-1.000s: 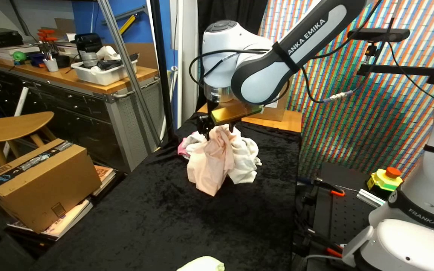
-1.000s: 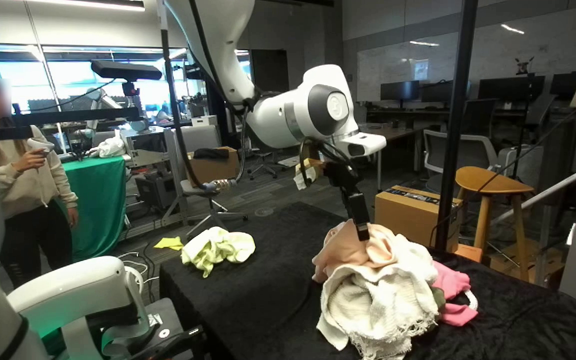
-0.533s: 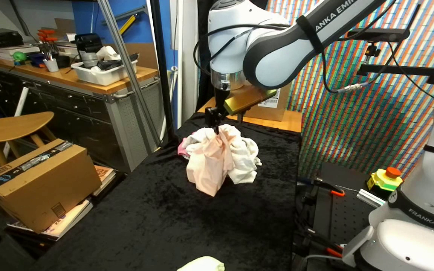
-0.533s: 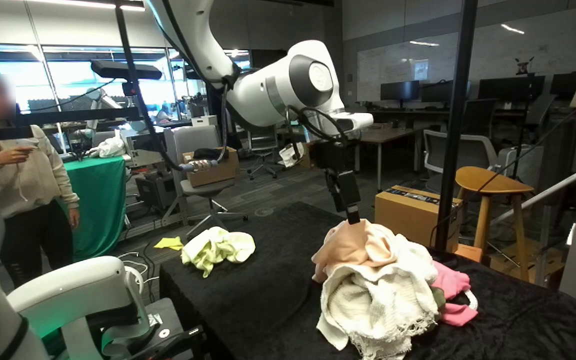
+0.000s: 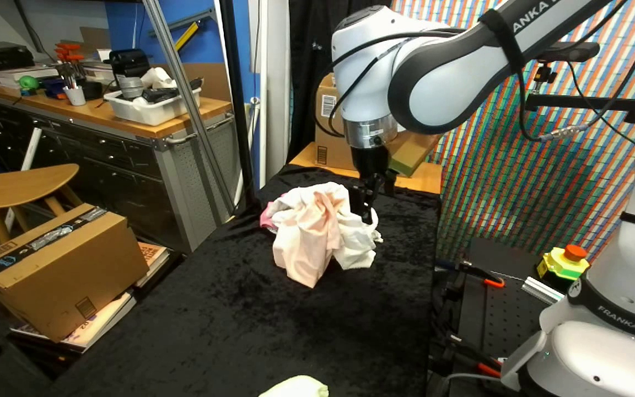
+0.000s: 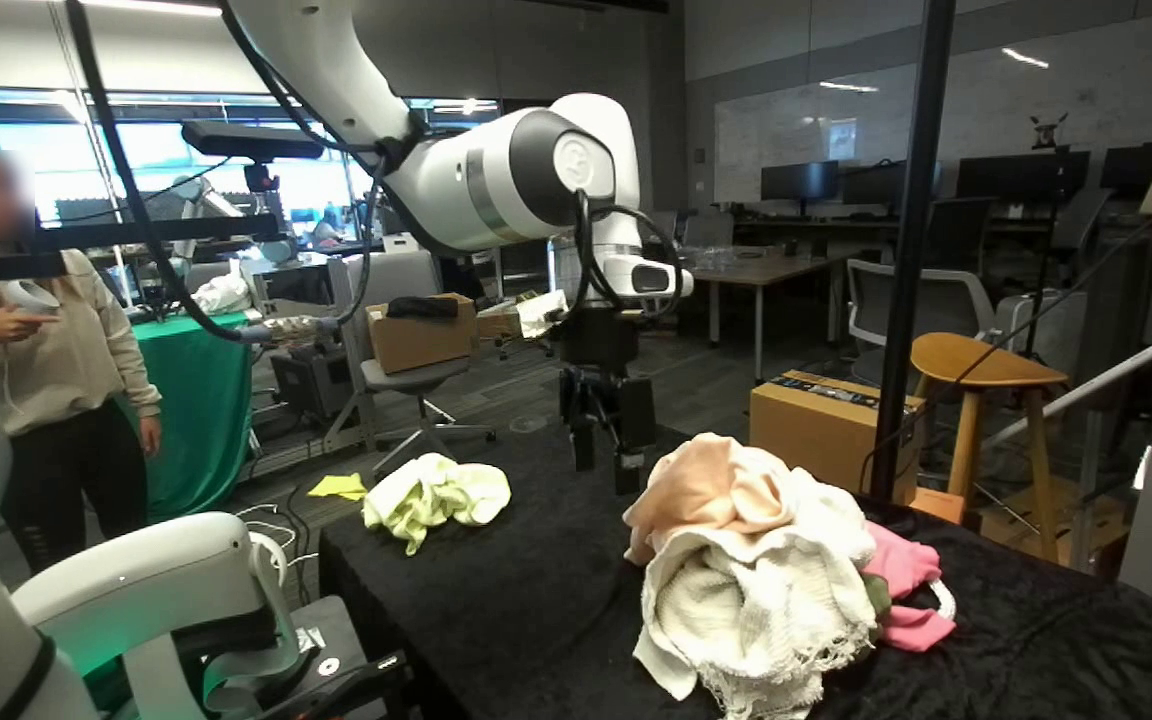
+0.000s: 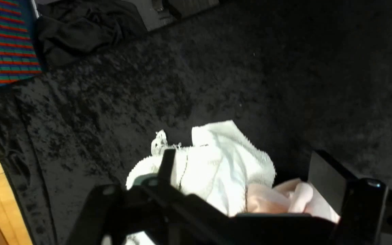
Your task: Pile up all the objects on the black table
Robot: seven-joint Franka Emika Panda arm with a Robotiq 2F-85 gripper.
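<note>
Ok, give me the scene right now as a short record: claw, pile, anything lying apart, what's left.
pile: peach cloth and white towel bunched together, pink cloth showing at the side
surface: black table
claw: open, holding nothing, close to the pile
lying apart: yellow-green cloth, crumpled near the table's edge
left to do: probably fetch the yellow-green cloth and add it to the pile
</note>
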